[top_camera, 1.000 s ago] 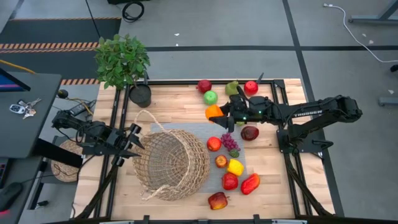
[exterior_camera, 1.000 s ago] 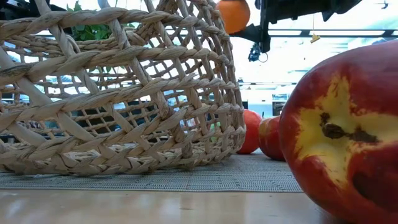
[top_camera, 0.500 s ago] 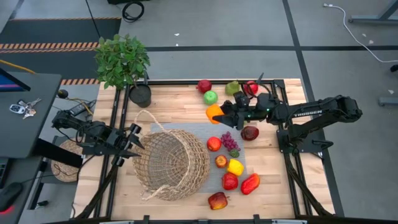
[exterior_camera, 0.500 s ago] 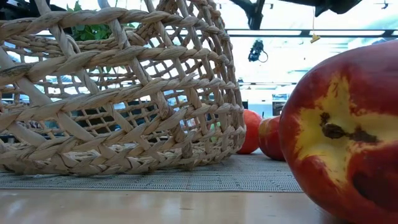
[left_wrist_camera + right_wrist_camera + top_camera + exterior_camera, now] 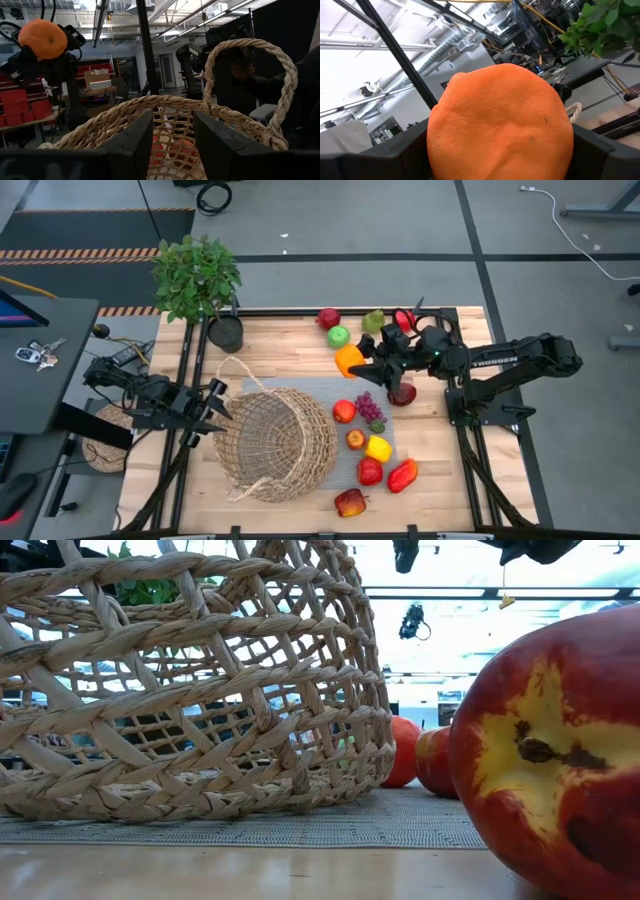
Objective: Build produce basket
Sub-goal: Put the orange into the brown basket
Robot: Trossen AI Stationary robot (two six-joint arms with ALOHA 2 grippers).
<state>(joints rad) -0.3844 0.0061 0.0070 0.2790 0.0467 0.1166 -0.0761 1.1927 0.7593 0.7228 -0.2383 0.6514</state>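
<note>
Fingers of the right arm [image 5: 358, 365] are clamped on an orange [image 5: 348, 360], which is held in the air above the far half of the worktop [image 5: 290, 345], presumably so that it can be carried over the rim of the basket [image 5: 275, 442] and dropped in. The left arm's fingers [image 5: 215, 408] are open beside the basket at the left edge of the worktop. The basket is large, round and tan, loosely woven, with thin looped handles, and rests on a grey mat [image 5: 385, 425] near the front edge. The remaining fruit [image 5: 372, 448], red, yellow, green and purple, is scattered to its right and toward the far edge.
</note>
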